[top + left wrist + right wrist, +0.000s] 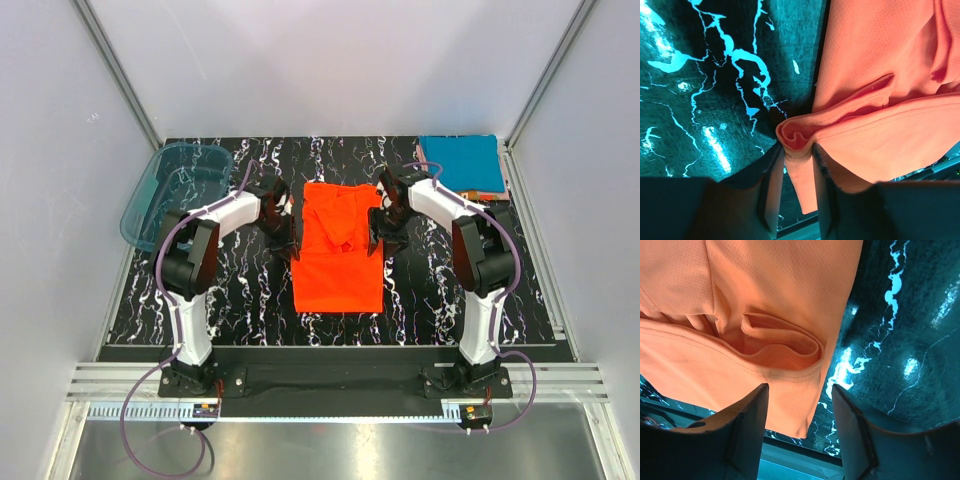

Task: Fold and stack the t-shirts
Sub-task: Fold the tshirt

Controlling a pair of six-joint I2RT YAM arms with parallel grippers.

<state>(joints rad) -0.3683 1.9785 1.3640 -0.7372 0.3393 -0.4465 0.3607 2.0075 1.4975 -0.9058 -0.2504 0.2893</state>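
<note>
A bright orange-red t-shirt (340,262) lies partly folded on the middle of the black marbled table (240,290), its upper part rumpled. At the shirt's left edge my left gripper (288,240) is closing on a bunched fold of the cloth (796,136), and a strip of cloth hangs between its fingers (771,170). Over the shirt's right edge my right gripper (378,232) stands open. In the right wrist view the shirt's hemmed corner (790,405) lies between the spread fingers (752,410) without being pinched. A teal blue t-shirt (460,162), folded square, rests at the back right corner.
A translucent teal plastic tub (175,190) stands at the back left, partly off the table's edge. A thin orange edge (492,196) shows under the front of the teal blue shirt. Grey walls close in on three sides.
</note>
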